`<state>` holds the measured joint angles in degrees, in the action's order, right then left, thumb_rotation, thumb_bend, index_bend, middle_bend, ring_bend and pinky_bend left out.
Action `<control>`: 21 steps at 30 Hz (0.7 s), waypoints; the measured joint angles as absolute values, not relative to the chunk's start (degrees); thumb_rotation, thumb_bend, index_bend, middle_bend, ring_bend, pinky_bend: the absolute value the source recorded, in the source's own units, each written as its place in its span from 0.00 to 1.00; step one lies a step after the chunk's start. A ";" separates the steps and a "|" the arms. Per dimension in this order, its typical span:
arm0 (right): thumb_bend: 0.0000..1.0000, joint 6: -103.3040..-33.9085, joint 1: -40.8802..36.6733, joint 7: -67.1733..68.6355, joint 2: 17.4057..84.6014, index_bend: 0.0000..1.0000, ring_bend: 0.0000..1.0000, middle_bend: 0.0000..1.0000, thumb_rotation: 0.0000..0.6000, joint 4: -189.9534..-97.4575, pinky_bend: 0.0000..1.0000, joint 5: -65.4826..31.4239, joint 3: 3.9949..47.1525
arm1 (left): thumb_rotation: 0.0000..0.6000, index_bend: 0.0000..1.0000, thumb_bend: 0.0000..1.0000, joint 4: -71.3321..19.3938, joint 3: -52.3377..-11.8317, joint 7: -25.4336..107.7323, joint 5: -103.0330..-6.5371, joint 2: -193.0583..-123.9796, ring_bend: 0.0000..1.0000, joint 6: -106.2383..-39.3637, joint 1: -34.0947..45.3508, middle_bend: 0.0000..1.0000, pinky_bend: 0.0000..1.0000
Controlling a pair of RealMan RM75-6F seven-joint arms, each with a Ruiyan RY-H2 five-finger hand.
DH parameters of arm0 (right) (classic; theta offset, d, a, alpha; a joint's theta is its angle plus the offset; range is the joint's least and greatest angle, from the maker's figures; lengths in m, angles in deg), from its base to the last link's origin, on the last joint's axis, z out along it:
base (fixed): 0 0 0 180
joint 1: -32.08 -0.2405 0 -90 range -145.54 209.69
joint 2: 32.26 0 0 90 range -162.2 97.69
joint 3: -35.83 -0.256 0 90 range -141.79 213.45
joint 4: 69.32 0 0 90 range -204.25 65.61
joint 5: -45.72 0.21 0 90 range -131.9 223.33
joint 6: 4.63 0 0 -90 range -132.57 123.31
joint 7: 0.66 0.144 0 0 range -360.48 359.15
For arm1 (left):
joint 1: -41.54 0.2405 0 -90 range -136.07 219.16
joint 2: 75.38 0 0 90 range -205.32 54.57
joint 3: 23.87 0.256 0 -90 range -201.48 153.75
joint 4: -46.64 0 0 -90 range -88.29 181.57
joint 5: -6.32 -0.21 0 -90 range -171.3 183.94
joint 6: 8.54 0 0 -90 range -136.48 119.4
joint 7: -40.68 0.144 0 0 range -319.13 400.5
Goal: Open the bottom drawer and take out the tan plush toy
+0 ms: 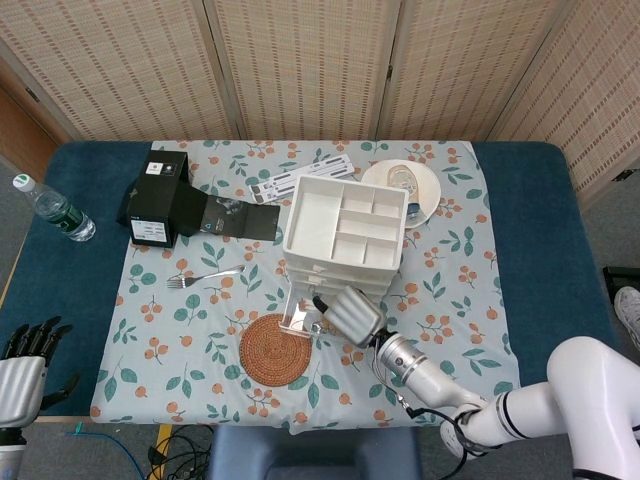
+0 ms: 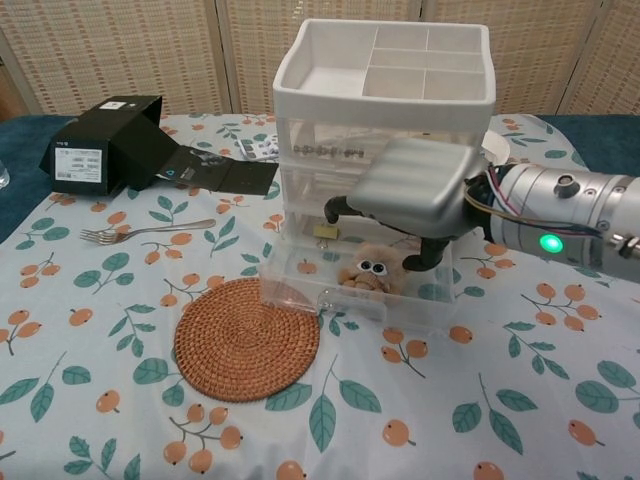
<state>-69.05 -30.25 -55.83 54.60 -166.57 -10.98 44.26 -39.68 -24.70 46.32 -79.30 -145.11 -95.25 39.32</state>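
The white drawer unit [image 2: 385, 75] stands mid-table, and its clear bottom drawer [image 2: 300, 288] is pulled out toward me. Inside lies the tan plush toy [image 2: 368, 270], face up with its eyes showing. My right hand [image 2: 410, 190] hovers palm-down just over the toy, with a dark fingertip [image 2: 424, 256] reaching down at the toy's right and another at its upper left. The toy still rests on the drawer floor. In the head view the right hand [image 1: 348, 315] covers the drawer's right part. My left hand [image 1: 22, 375] hovers over the table's front left corner, fingers apart and empty.
A round woven coaster [image 2: 247, 338] lies right in front of the open drawer. A fork [image 2: 145, 232] and an open black box [image 2: 105, 145] lie to the left. A plate [image 1: 405, 185] sits behind the unit, and a water bottle [image 1: 50, 208] stands at the far left.
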 measured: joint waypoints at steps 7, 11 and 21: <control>0.25 -66.85 -29.72 -59.03 56.66 0.22 1.00 0.83 1.00 -163.12 1.00 -11.05 43.26 | 1.00 0.20 0.25 -39.54 -24.77 46.26 -79.08 -145.17 0.15 -95.23 39.44 0.14 0.10; 0.25 -65.71 -29.35 -60.66 57.68 0.22 1.00 0.83 1.00 -161.70 1.00 -10.83 42.68 | 1.00 0.20 0.25 -39.34 -24.80 46.13 -78.78 -145.16 0.15 -95.16 39.58 0.14 0.10; 0.25 -63.50 -28.49 -63.26 59.44 0.24 1.00 0.83 1.00 -158.86 1.00 -11.40 42.04 | 1.00 0.20 0.25 -39.12 -24.86 45.97 -78.60 -145.21 0.15 -95.23 39.80 0.14 0.10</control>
<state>-63.50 -28.49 -63.26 59.44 -158.86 -11.40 42.04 -39.12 -24.86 45.97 -78.60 -145.21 -95.23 39.80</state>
